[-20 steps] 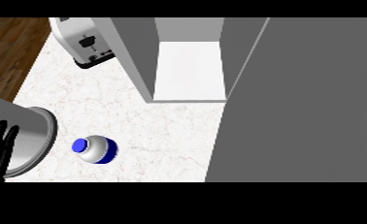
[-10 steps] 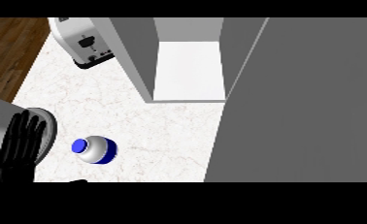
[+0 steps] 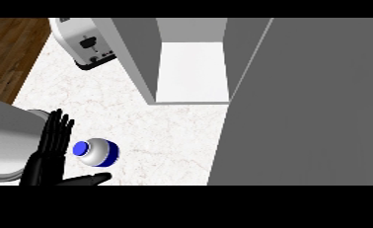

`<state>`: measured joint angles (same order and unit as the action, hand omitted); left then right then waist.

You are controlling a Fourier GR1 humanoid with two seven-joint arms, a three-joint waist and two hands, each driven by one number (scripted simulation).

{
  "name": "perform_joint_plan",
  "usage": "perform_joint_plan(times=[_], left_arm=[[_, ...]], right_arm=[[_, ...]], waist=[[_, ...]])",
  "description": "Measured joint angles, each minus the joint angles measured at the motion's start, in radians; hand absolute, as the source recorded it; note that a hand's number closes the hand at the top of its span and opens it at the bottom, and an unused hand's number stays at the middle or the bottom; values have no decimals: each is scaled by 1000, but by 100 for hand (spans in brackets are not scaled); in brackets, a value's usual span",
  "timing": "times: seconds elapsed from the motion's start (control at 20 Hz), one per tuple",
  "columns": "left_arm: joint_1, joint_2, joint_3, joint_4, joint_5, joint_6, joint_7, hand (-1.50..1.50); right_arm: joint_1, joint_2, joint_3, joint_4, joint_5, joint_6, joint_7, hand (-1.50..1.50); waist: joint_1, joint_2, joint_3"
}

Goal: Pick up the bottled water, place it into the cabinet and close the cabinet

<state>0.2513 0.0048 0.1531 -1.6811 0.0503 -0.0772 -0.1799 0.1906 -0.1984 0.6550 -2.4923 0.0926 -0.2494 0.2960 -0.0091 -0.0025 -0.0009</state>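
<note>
Bottled water (image 3: 96, 152) stands upright on the white marbled counter (image 3: 167, 128), near-left part of the view. Seen from above: blue cap facing up, rounded white-grey body around it.

Left hand (image 3: 50, 155) comes in from the near-left corner, black, fingers (image 3: 56, 128) straight and together, pointing toward the far side. Nothing grasped; hand is released. Thumb (image 3: 87, 178) sticks out to the right along the near edge, below the bottle. The bottle sits in the gap between fingers and thumb: just right of the fingers, just far of the thumb. Cannot tell whether the fingers touch the cap side; no curl round it.

A grey rounded form, a round container on the counter (image 3: 15, 140), lies at the left edge behind the hand.

Right hand shows in no part of the view.

Cabinet (image 3: 193, 69) stands at the far centre, open, white floor visible inside between grey walls. Its large grey door (image 3: 299, 108) fills the right side of the view.

Toaster (image 3: 84, 42), white with a black lever slot, sits far-left on the counter, just left of the cabinet wall. Wooden floor (image 3: 16, 49) beyond the counter's left edge.
</note>
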Motion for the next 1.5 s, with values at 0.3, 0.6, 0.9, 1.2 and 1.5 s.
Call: perform_joint_plan(times=[0.3,0.6,0.9,1.2,1.5], left_arm=[[-23,-3,-25,129,-5,21,-97,-150],[-55,-3,-38,271,-12,54,-195,-150],[-112,0,-33,415,-10,86,-282,-150],[-131,7,-4,533,-3,80,-375,-150],[-164,11,14,654,26,55,-473,-150]], right_arm=[[0,-19,12,3,1,-17,-12,-150],[2,-32,22,9,3,-36,-35,-150],[-9,-46,30,6,8,-54,-18,-150],[-33,-53,24,7,10,-66,-4,-150],[-66,-52,34,6,13,-82,23,-150]], waist=[[2,0,0],[2,0,0],[1,1,0],[3,1,0],[3,1,0]])
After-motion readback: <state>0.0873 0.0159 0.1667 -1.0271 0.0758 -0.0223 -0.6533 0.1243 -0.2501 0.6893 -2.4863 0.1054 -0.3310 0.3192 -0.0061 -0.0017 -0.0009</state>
